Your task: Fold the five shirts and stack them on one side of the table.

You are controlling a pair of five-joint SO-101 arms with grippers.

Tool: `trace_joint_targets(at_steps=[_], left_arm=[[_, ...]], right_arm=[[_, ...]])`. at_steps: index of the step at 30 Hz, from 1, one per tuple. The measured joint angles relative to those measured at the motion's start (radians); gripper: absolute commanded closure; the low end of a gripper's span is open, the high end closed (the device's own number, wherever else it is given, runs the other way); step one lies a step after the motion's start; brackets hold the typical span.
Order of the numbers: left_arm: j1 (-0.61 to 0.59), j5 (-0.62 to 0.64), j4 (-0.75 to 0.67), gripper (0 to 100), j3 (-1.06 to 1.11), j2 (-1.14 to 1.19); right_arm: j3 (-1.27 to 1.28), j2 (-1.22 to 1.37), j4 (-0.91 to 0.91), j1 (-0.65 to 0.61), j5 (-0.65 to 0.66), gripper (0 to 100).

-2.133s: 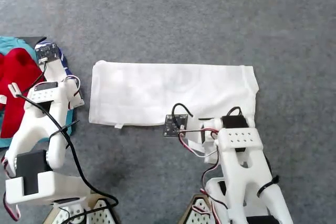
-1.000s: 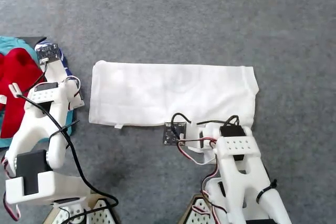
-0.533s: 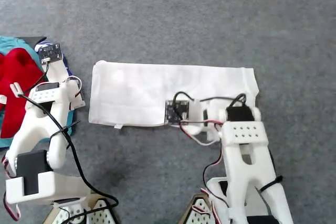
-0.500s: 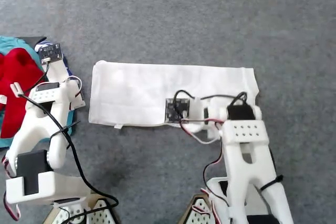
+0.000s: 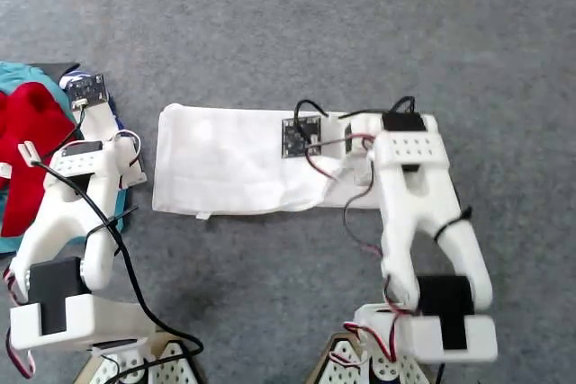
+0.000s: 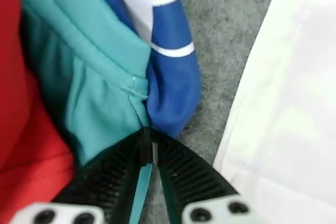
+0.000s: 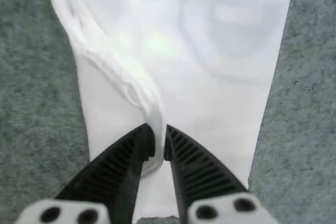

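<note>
The right gripper point(image 7: 159, 130), jaws closed on the near hem of the white shirt point(image 5: 225, 159) mid-tabletop point(image 5: 270, 42), has carried it across toward the far hem, so this fold is half done; the left gripper point(image 6: 148, 141), jaws closed, hangs over the teal shirt point(image 6: 100, 93) at the left edge.

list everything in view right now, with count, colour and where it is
white shirt: 1, white, folded into a long band across the middle of the table
red shirt: 1, red, on top of the pile at the table's left edge
teal shirt: 1, teal, under the red one in that pile
blue shirt: 1, blue with white stripes, on the pile's side nearest the white shirt
table: 1, grey covering
left gripper: 1, black fingers, shut empty just over the teal shirt's edge
right gripper: 1, black fingers, pinching a raised fold of the white shirt
</note>
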Motion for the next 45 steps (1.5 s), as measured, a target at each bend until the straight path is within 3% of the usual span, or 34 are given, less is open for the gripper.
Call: trace_joint_targets(at_steps=[8, 14, 17, 21, 25, 27, 36, 45], left_arm=[[0.012, -0.038, 0.000, 97, 0.000, 0.000], [0.025, -0.043, 0.000, 97, 0.000, 0.000], [0.025, -0.043, 0.000, 97, 0.000, 0.000], [0.025, -0.043, 0.000, 97, 0.000, 0.000], [0.025, -0.043, 0.000, 97, 0.000, 0.000], [0.025, -0.043, 0.000, 97, 0.000, 0.000], [0.025, -0.043, 0.000, 97, 0.000, 0.000], [0.025, -0.041, -0.005, 97, 0.000, 0.000]], right_arm=[[-0.035, 0.129, -0.066, 0.000, 0.031, 97.2], [-0.035, 0.137, -0.170, 0.000, 0.000, 74.3], [-0.035, 0.137, -0.236, 0.000, -0.023, 69.2], [-0.035, 0.137, -0.249, 0.000, -0.061, 76.0], [-0.035, 0.118, -0.247, 0.023, -0.160, 99.3], [-0.040, 0.069, -0.198, 0.048, -0.218, 94.8], [-0.044, -0.141, 0.002, 0.157, -0.575, 97.2], [-0.044, 0.187, -0.173, 0.186, -0.881, 97.4]])
